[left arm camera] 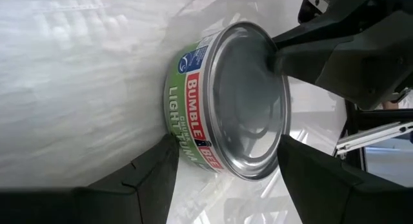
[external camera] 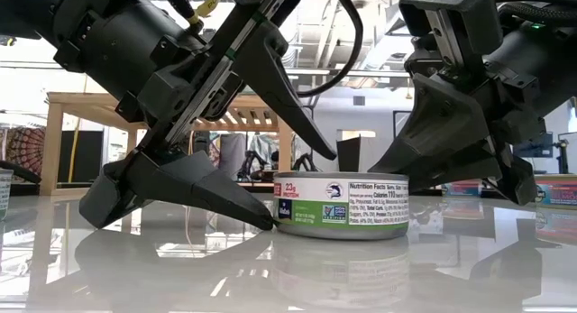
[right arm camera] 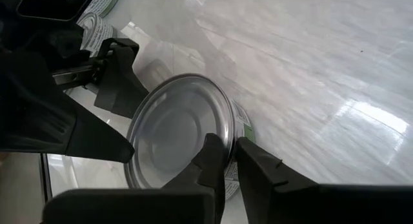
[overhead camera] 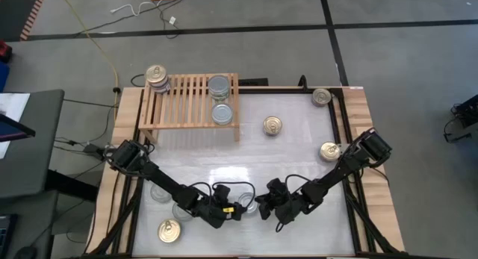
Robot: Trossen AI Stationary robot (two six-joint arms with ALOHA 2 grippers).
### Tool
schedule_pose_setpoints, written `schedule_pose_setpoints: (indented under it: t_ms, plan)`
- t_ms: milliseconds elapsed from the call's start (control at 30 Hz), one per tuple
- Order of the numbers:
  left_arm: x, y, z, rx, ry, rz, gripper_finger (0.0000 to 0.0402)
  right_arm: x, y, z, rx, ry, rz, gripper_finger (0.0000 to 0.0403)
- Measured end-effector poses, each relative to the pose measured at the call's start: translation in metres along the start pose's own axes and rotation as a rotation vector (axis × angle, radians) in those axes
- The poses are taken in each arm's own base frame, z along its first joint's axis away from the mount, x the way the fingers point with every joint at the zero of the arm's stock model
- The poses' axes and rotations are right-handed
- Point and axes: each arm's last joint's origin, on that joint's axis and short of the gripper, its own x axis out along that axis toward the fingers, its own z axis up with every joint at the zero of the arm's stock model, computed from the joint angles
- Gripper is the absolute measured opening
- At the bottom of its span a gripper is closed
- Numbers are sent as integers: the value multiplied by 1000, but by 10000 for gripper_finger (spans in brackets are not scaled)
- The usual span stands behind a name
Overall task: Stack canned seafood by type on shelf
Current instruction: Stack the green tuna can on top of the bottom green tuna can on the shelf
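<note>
Right gripper pinches tuna can rim; left gripper straddles it.

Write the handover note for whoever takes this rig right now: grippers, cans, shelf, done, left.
Left gripper: open, fingers astride the green-label can at the table's near edge.
Right gripper: pinching that can's rim, nearly shut.
Shelf: gold-top stack at its left end, silver-top cans on its right.
Left: this can, three gold-top cans on the right of the table, more near the left arm.

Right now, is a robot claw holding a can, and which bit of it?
Yes. The right gripper pinches the rim of the green-labelled, silver-topped round tuna can standing on the white table. The left gripper straddles it, open.
</note>
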Motion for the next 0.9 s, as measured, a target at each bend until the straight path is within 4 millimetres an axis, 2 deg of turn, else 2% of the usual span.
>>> schedule_pose_setpoints:
  t_ms: [667, 900]
  plan:
    - [-1, -5, -4, 4, 48, -58, 251, -1, -1, -2, -1, 12, -7, 48]
    - [-1, -5, -4, 8, 69, -50, 251, -1, -1, -3, -1, 17, -6, 32]
